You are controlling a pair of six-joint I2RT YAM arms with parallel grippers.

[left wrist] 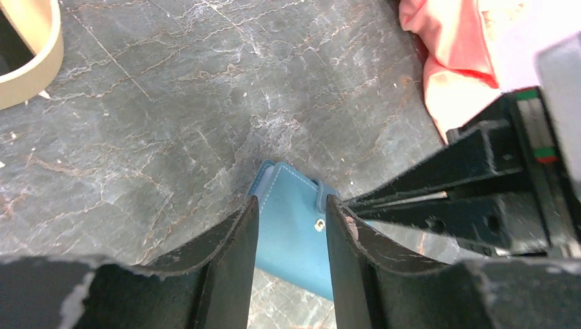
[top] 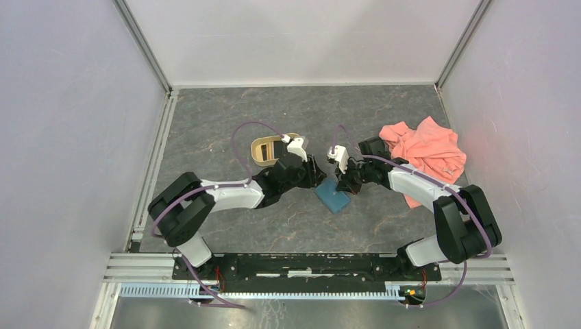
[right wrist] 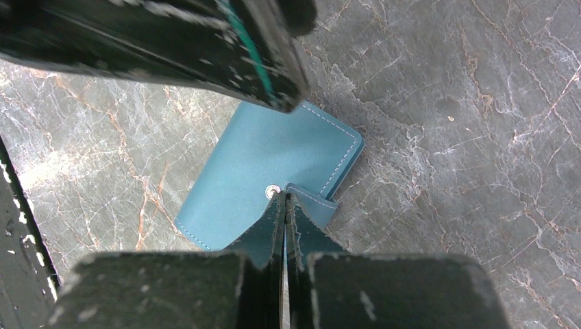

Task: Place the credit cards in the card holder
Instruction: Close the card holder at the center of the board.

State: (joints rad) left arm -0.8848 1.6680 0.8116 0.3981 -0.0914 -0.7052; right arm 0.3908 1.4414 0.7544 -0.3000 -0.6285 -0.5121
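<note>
The left gripper (left wrist: 289, 205) is held part-spread over the card holder (left wrist: 291, 236), while the right gripper (right wrist: 284, 197), reached in leftward, is pressed together at its tab (right wrist: 316, 203).

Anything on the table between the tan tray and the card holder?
Nothing: the left wrist view shows only bare marbled tabletop between the tan tray and the card holder.
</note>
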